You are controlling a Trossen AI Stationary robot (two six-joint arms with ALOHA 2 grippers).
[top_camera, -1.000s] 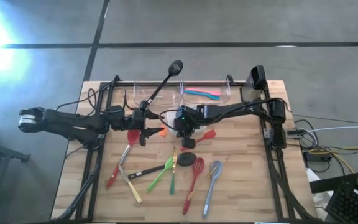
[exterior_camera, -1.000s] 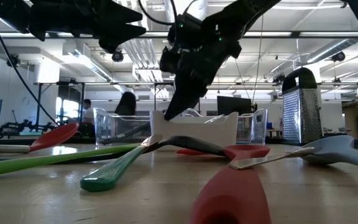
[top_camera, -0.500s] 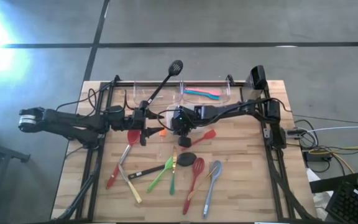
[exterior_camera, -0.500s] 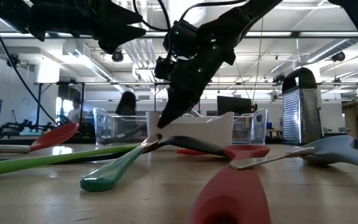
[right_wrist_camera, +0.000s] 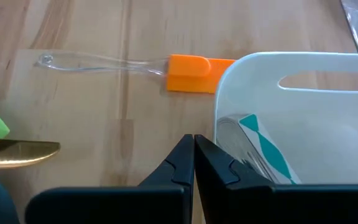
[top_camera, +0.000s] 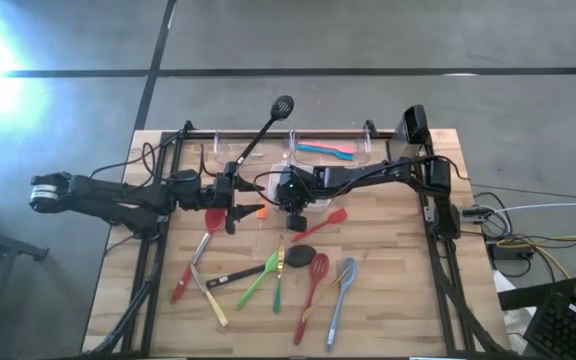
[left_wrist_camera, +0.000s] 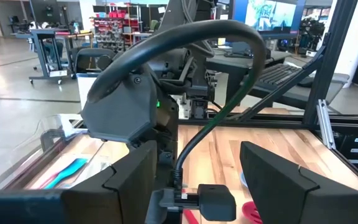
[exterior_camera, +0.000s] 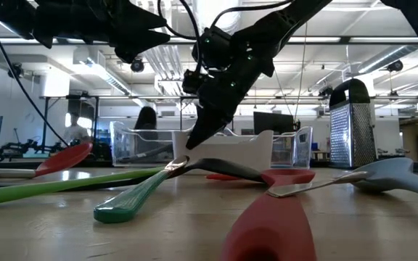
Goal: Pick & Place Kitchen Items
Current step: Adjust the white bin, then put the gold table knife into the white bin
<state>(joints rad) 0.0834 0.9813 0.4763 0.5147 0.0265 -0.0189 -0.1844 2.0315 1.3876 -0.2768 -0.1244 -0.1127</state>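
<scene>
The right gripper (right_wrist_camera: 193,144) is clenched on nothing beside the white dish (right_wrist_camera: 303,124). The orange spatula (right_wrist_camera: 191,73) lies just ahead on the counter (right_wrist_camera: 92,118), handle crosswise. The left gripper (left_wrist_camera: 194,180) is partly open.

I see a pale wooden table (right_wrist_camera: 92,124), a glossy white plastic dish (right_wrist_camera: 303,124), and a clear-handled orange spatula (right_wrist_camera: 191,73).

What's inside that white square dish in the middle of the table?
The right wrist view shows the white dish holding something shiny with a teal and white striped part. Its floor otherwise looks bare, but the shut right gripper covers the near corner.
</scene>
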